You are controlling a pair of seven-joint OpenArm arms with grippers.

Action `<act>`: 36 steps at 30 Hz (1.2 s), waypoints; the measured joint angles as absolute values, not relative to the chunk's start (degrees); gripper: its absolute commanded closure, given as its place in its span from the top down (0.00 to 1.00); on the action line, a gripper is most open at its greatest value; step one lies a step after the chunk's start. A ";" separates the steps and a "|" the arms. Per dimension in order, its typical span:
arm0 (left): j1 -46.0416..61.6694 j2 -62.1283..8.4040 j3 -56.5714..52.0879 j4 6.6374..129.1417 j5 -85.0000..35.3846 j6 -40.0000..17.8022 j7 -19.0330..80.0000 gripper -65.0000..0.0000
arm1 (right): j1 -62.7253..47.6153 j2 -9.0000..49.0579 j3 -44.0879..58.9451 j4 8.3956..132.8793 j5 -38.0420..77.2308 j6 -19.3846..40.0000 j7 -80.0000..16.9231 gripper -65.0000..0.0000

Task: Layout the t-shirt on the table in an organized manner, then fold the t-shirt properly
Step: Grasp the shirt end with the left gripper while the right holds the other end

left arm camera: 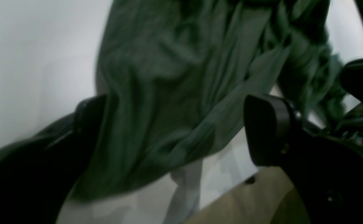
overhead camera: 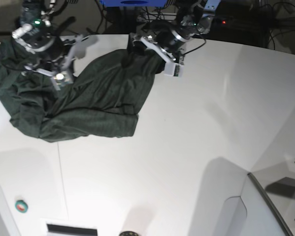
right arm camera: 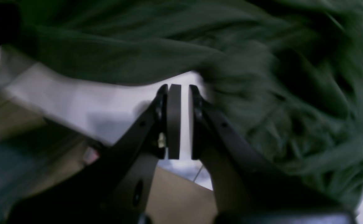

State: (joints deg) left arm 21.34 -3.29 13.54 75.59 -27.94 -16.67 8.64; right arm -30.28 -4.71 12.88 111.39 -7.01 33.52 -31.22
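Note:
The dark green t-shirt [overhead camera: 88, 103] lies crumpled and spread over the back left of the white table [overhead camera: 196, 137]. My left gripper [overhead camera: 155, 56] is down at the shirt's right end. In the left wrist view it [left arm camera: 173, 105] is open wide, and folds of the t-shirt [left arm camera: 169, 77] hang loose between and behind its fingers [left arm camera: 268, 130]. My right gripper [right arm camera: 181, 90] is shut to a thin slit with only white table showing in it. Bunched t-shirt [right arm camera: 278, 102] lies just past and beside its tips. The base view shows the right arm [overhead camera: 39, 42] above the shirt's left part.
A raised grey-white panel [overhead camera: 265, 206] with a dark edge stands at the front right. A small teal button [overhead camera: 21, 205] sits at the front left. Cables and dark equipment [overhead camera: 265, 19] line the back edge. Wooden floor [left arm camera: 262, 199] shows beyond the table edge.

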 measured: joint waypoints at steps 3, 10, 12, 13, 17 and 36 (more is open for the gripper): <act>19.90 -1.72 14.31 73.65 -27.73 -17.08 8.14 0.92 | -30.41 -7.01 28.45 111.07 7.44 33.95 -29.82 0.07; 16.58 -2.39 18.57 69.65 -27.70 -16.78 8.80 0.33 | -26.37 -0.12 48.71 99.59 30.35 33.04 -40.36 0.48; 16.08 -2.63 18.63 68.31 -28.03 -16.60 9.74 0.02 | -25.43 1.83 48.90 96.64 32.93 33.04 -43.92 0.60; 15.84 -2.90 18.63 67.70 -28.16 -16.82 9.67 0.00 | -25.45 2.63 48.64 95.46 35.09 33.08 -44.69 0.63; 15.25 -3.77 18.55 67.51 -28.58 -17.63 10.33 0.00 | -25.41 3.22 48.64 91.39 39.24 36.95 -47.86 0.64; 17.04 -12.73 18.33 74.48 -27.92 -16.08 11.90 0.00 | -18.26 6.46 41.04 71.50 41.78 39.92 -47.66 0.63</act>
